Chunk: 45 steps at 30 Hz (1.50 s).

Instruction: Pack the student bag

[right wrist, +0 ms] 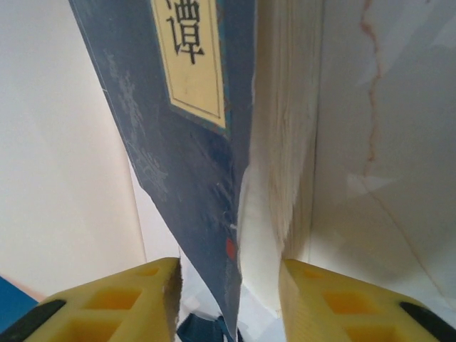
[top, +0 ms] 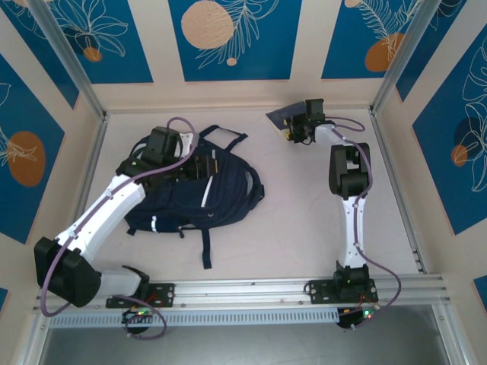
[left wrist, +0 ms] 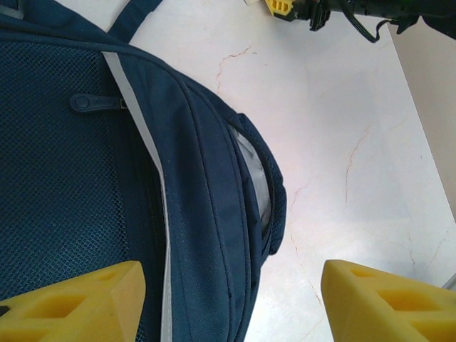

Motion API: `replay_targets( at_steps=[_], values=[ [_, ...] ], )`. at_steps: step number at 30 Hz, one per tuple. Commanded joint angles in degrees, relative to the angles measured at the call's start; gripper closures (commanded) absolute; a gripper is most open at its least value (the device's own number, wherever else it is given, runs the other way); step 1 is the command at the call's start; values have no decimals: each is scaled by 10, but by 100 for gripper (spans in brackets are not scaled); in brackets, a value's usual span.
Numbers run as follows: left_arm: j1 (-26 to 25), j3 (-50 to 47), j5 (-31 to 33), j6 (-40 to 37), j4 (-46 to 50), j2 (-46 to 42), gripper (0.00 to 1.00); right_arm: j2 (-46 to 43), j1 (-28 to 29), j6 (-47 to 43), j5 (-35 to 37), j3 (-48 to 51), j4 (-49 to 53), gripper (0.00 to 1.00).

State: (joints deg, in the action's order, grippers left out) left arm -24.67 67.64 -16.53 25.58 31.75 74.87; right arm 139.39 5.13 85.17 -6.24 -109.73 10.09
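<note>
nearest the overhead camera, the two arms rise from the rail (top: pixel 243 293) at the near edge of the tabletop (top: pixel 304 220). the student bag (top: pixel 190 201), a navy backpack, lies flat on the left half of the tabletop, closer to the far edge, with one strap (top: pixel 206 247) trailing toward the near edge. the left gripper (top: pixel 194 166) hangs over the bag's upper part, probably placed there to pull a pocket mouth wide for packing. the right gripper (top: pixel 293 131) is stretched out to a dark blue book (top: pixel 280 118) that lies by the far edge, right of the middle and well apart from the bag. from the left wrist, the left gripper (left wrist: pixel 229 285) stands wide and empty, one finger over the student bag (left wrist: pixel 85 178) and its mesh panel, the other over bare tabletop (left wrist: pixel 342 142). it straddles the bag's edge, where a slit (left wrist: pixel 260 185) shows grey lining, which looks like the opening it is meant to hold. from the right wrist, the right gripper (right wrist: pixel 228 285) has a finger on either side of the book (right wrist: pixel 192 178), whose blue cover with its yellow title label (right wrist: pixel 192 64) flares away from the page block (right wrist: pixel 285 142). the jaws stand narrow around it, but i cannot tell whether they press it yet. by my reading, the book is the first thing to go in and the packing has hardly begun.
</note>
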Motion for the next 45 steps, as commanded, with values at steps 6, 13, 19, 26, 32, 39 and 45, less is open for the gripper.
replay_targets(
  at_steps=[6,13,19,26,32,39,45],
  values=[
    [-3,9,-20,3,-12,5,35,26,2,-16,-2,-61,38,84],
    [-3,8,-20,3,-13,4,35,39,2,-26,3,-82,52,99],
    [-3,8,-20,2,-12,5,35,27,5,-39,4,-62,61,100],
    [-3,9,-33,-1,-13,12,35,-102,12,-109,29,101,50,100],
    [-3,7,-51,-4,-18,13,35,-261,25,-209,52,298,81,100],
    [-21,14,-55,-23,-7,20,35,-468,42,-275,48,556,83,100],
    [-72,63,-25,-54,44,46,35,-623,112,-324,70,671,182,100]
  ],
)
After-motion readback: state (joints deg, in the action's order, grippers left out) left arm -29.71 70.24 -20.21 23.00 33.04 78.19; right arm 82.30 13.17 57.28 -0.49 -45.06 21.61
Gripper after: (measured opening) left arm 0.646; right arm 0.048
